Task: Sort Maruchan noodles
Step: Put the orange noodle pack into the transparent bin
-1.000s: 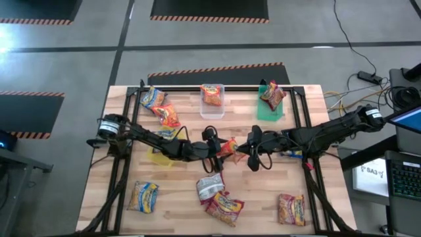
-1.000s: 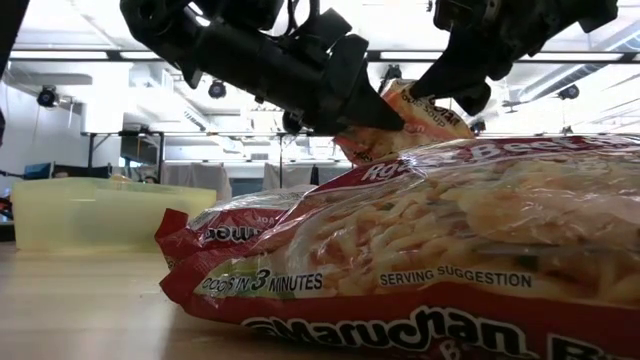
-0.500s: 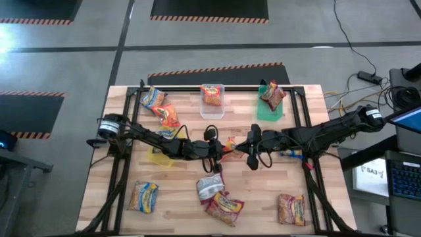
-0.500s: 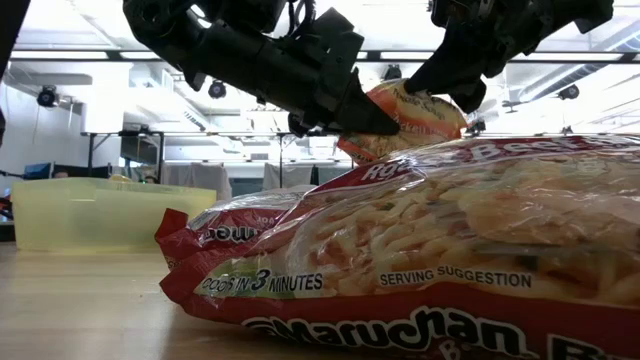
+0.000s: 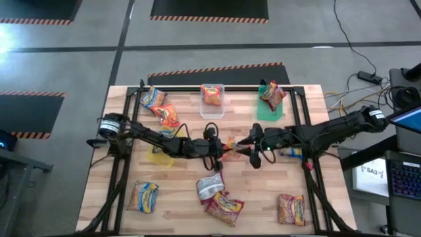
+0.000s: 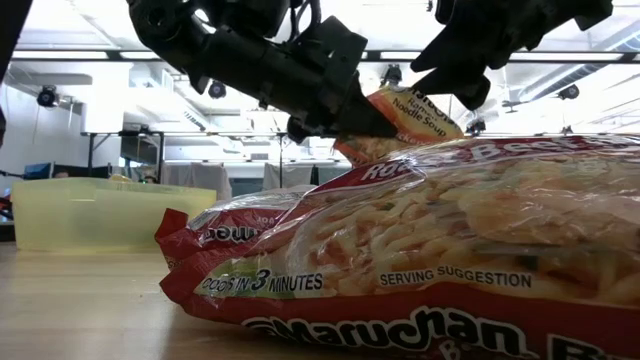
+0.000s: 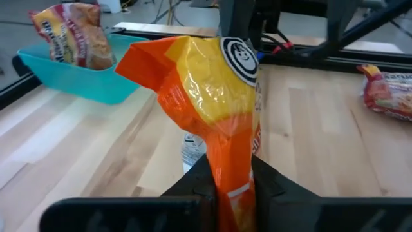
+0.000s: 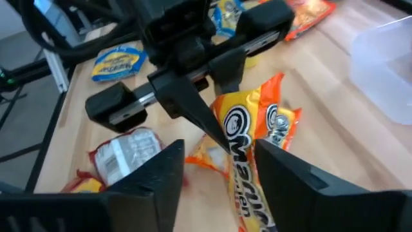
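An orange-and-yellow noodle packet (image 5: 229, 145) hangs above the middle of the table (image 5: 177, 191), near the centre of the high view. The left gripper (image 5: 222, 153) pinches one edge of it between its pressed-together fingers; in the left wrist view the packet (image 7: 215, 103) rises straight out of those closed jaws. The right gripper (image 5: 247, 146) sits just beside the packet on its other side, its jaws spread: in the right wrist view its two fingers (image 8: 154, 180) stand apart on either side of the packet (image 8: 248, 148) without pressing it.

Other packets lie around. In the lower middle of the high view a silvery packet (image 5: 209, 187) touches a dark red packet (image 5: 225, 207); a yellowish packet (image 5: 143, 196) lies at lower left and a reddish one (image 5: 291, 209) at lower right. At upper left lie two more packets (image 5: 152, 99) (image 5: 168, 116). A clear tub (image 5: 212, 100) at upper middle holds one orange packet (image 5: 211, 96), and a green tub (image 5: 268, 110) at upper right holds a reddish packet (image 5: 272, 95). A yellow tub (image 5: 158, 155) sits left of centre, partly under the left arm.

In the low view a large red packet (image 6: 420, 250) fills the foreground, with the held packet (image 6: 405, 120) above it and the yellow tub (image 6: 100, 212) at left.
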You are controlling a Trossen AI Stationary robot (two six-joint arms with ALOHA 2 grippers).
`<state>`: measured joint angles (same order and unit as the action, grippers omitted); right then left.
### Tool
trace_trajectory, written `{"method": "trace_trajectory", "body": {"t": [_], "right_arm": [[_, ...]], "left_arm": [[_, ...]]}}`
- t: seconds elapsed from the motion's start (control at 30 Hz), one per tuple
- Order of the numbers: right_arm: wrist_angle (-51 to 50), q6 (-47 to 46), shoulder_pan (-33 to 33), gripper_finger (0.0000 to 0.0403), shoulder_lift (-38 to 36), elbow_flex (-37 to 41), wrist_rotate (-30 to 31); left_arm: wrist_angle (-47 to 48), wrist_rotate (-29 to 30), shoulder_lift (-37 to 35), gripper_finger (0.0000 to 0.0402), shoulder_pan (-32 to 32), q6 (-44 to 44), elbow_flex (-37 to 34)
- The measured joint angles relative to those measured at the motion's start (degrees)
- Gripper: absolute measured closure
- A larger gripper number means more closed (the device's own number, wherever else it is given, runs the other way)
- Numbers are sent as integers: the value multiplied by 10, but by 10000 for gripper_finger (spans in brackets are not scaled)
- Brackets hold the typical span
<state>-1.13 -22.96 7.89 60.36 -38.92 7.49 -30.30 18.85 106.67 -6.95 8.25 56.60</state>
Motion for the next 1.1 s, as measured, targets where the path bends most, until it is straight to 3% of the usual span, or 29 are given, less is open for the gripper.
{"method": "trace_trajectory", "body": {"t": [0.17,0.4,0.8,1.1], "right_arm": [[-16,0,-25,201,-25,0,1],[-16,24,-57,206,-36,0,21],[-16,71,-107,209,-36,0,22],[-32,72,-117,209,-36,0,22]], "left_arm": [[2,0,-3,391,23,13,0],[10,0,-26,391,84,-5,0],[22,2,-46,390,239,-17,0],[53,1,-47,390,291,-20,0]]}}
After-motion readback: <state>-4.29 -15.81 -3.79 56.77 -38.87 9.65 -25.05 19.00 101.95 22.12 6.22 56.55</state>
